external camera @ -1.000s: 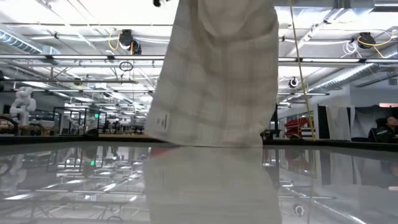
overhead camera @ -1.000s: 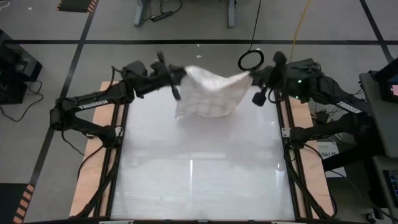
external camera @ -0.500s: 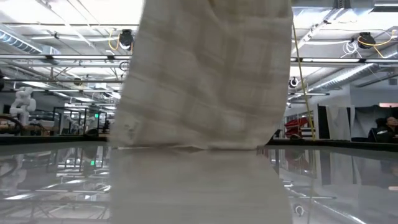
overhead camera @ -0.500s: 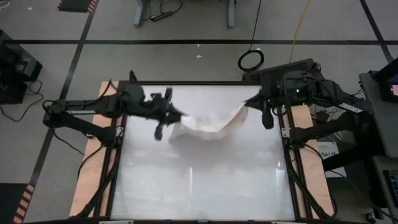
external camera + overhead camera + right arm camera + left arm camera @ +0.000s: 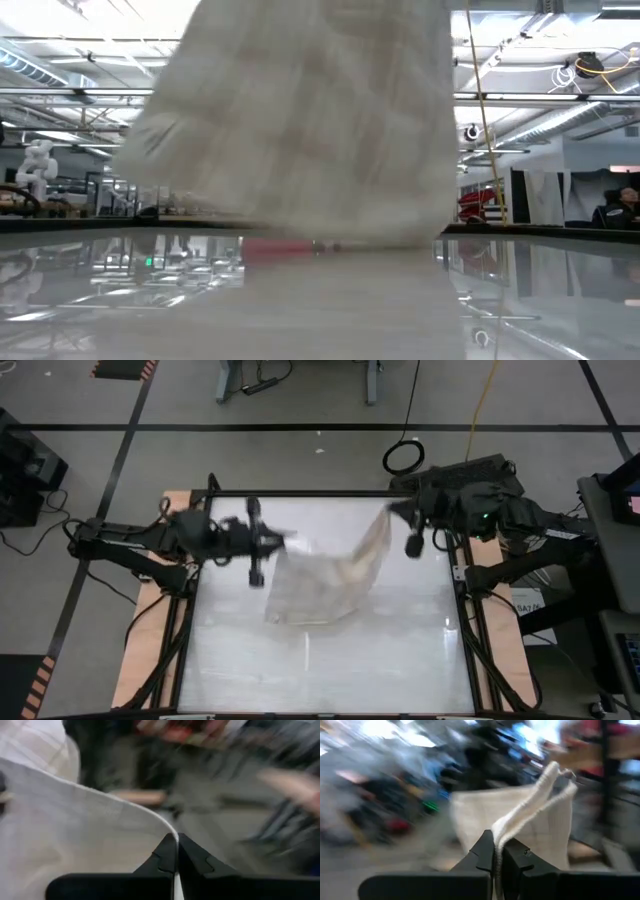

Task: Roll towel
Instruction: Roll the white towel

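Observation:
The towel, cream-white with a faint plaid check, hangs between my two grippers over the far half of the table. It fills the middle of the low view. My left gripper is shut on its left top corner. My right gripper is shut on its right top corner. The towel's lower edge trails toward the table's near side, at or just above the tabletop. My left gripper pinches the towel's edge at its top left corner between its two fingers, coming level from the table's left. The cloth hangs below and beyond the fingers. My right gripper pinches the towel's edge at its top right corner between its two fingers, coming from the table's right. The cloth hangs away from the fingers.
The glossy white tabletop is bounded by dark rails on the left and right. A black cable coil lies on the floor beyond the far edge.
Both grippers have swung the towel from beyond the table's far edge toward its near edge. My left gripper has gone nearer and a little left. The towel's lower part has swept forward and spread out over the table, while its top corners stay held.

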You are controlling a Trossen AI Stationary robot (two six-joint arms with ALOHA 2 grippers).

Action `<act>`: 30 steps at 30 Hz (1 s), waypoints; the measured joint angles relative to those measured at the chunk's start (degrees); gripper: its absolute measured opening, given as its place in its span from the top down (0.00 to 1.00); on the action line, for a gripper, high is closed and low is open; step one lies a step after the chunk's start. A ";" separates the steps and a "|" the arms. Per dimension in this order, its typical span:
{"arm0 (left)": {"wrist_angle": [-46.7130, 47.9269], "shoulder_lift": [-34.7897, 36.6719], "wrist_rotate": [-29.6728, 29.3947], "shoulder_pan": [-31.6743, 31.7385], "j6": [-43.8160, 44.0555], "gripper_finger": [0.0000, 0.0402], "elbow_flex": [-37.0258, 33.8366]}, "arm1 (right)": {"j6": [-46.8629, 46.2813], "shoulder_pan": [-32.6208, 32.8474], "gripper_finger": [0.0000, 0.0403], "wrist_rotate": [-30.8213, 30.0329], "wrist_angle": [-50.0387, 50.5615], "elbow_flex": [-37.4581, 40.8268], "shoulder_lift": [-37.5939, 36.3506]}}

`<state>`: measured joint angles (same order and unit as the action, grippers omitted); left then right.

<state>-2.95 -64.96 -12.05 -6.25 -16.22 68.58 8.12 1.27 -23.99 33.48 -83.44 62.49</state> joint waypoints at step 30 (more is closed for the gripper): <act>12.51 -1.99 52.44 30.58 16.91 0.97 -0.02 | -0.95 -20.62 1.00 28.64 10.02 -0.05 3.28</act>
<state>9.56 -66.95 40.40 24.33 0.69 68.55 7.17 -19.35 4.65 43.50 -83.48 65.77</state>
